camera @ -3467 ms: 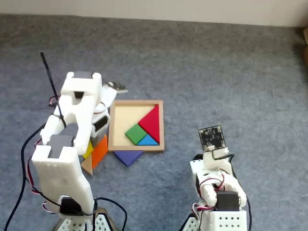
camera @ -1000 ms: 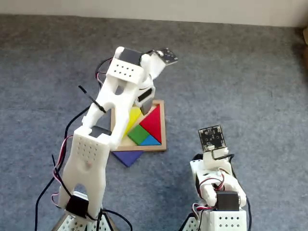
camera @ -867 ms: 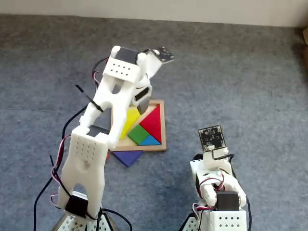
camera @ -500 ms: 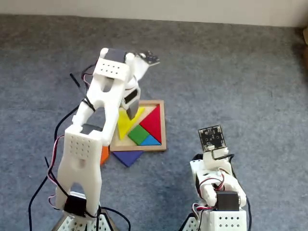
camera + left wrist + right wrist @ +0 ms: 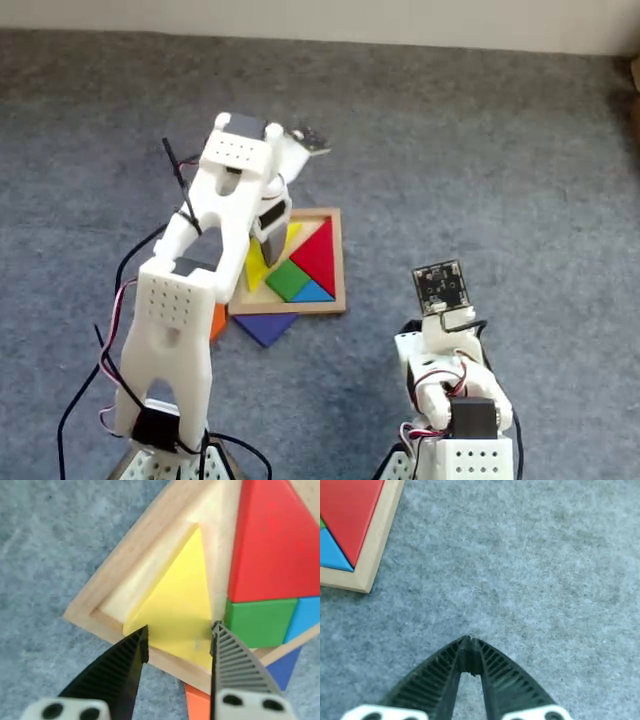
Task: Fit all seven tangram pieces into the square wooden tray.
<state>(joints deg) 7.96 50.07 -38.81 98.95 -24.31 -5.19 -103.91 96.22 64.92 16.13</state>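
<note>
Left wrist view: left claw [image 5: 179, 630] spread above yellow triangle [image 5: 177, 600] in tray [image 5: 107, 582]

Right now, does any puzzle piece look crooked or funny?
Yes, the yellow triangle. It lies in the wooden tray but not snug: bare wedges of tray floor show between it and the tray's wall, and beside the red triangle. The open left gripper sits over its near edge.
</note>
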